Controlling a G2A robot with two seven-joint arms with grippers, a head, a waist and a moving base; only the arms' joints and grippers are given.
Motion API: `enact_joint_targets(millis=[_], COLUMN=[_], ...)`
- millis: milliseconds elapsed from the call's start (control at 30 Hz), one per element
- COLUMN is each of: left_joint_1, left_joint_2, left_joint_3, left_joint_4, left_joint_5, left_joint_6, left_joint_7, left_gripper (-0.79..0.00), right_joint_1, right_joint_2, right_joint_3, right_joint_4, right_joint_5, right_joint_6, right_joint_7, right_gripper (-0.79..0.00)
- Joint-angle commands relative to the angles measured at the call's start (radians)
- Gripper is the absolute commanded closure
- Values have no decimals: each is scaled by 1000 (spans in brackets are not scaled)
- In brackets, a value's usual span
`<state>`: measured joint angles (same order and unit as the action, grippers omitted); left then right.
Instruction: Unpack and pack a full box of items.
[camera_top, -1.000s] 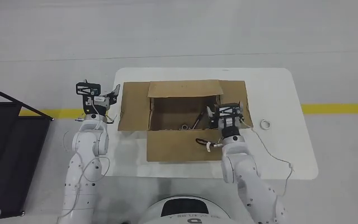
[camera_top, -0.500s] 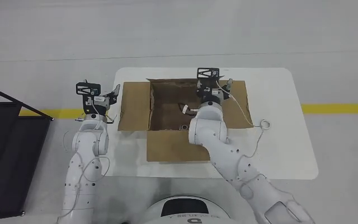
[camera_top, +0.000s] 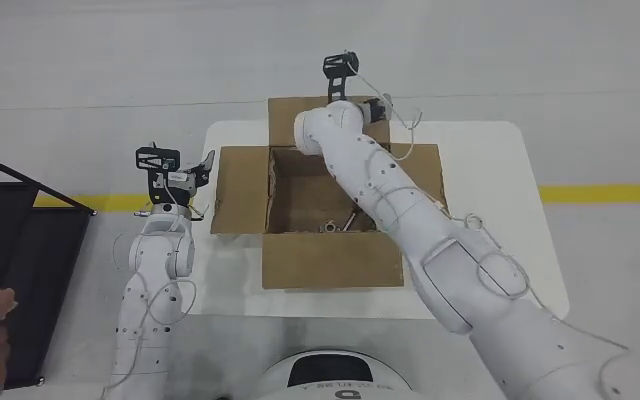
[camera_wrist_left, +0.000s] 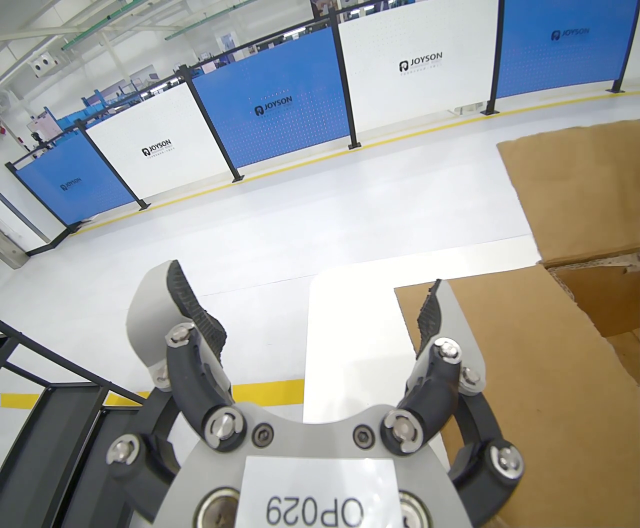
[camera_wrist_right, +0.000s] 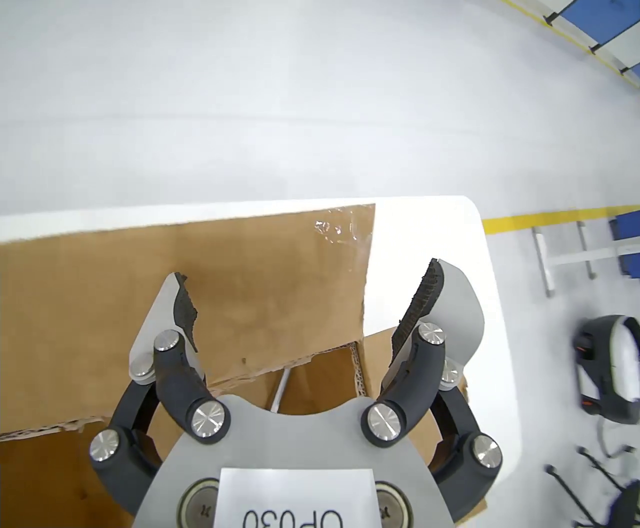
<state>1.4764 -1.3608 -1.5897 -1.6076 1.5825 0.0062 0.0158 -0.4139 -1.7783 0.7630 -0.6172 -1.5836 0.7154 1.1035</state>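
Observation:
The open cardboard box (camera_top: 300, 255) stands in the middle of the white table (camera_top: 480, 160), all its flaps spread outward. A few metal tools (camera_top: 340, 222) lie on its floor. One metal rod (camera_wrist_right: 280, 390) shows inside the box's near side. My right arm stretches across the box, and its gripper (camera_top: 355, 85) (camera_wrist_right: 307, 275) hangs open and empty above the far flap (camera_wrist_right: 225, 300). At the table's left end, beside the left flap (camera_wrist_left: 500, 360), my left gripper (camera_top: 180, 162) (camera_wrist_left: 305, 275) is held up, open and empty.
A black rack (camera_top: 30, 260) stands on the floor left of the table. A yellow floor line (camera_top: 590, 192) runs past both ends of the table. Bare table top lies right of the box. Blue and white partition panels (camera_wrist_left: 280, 110) stand far behind.
My right arm has swung from the box's near right side across to the far side. The far flap, earlier standing over the opening, now lies folded outward. The left arm has kept still.

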Motion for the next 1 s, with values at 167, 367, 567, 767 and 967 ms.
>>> enact_joint_targets(millis=[167, 367, 567, 767, 967], left_joint_1=[0, 0, 0, 0, 0], left_joint_2=[0, 0, 0, 0, 0], left_joint_3=[0, 0, 0, 0, 0], left_joint_4=[0, 0, 0, 0, 0], left_joint_5=[0, 0, 0, 0, 0], left_joint_6=[0, 0, 0, 0, 0], left_joint_7=[0, 0, 0, 0, 0], left_gripper=[-785, -785, -785, -785, -785], right_joint_1=[92, -87, -701, -1038, -1095], right_joint_2=[-94, -79, 68, 122, 131], right_joint_3=[31, 69, 254, 404, 441], right_joint_4=[162, -213, -1014, -1319, -1381], right_joint_5=[63, 54, -236, -261, -207], right_joint_6=[65, 96, -238, -484, -549], right_joint_7=[-63, -175, -90, -71, -102], right_gripper=[-785, -785, -785, -683, -785])
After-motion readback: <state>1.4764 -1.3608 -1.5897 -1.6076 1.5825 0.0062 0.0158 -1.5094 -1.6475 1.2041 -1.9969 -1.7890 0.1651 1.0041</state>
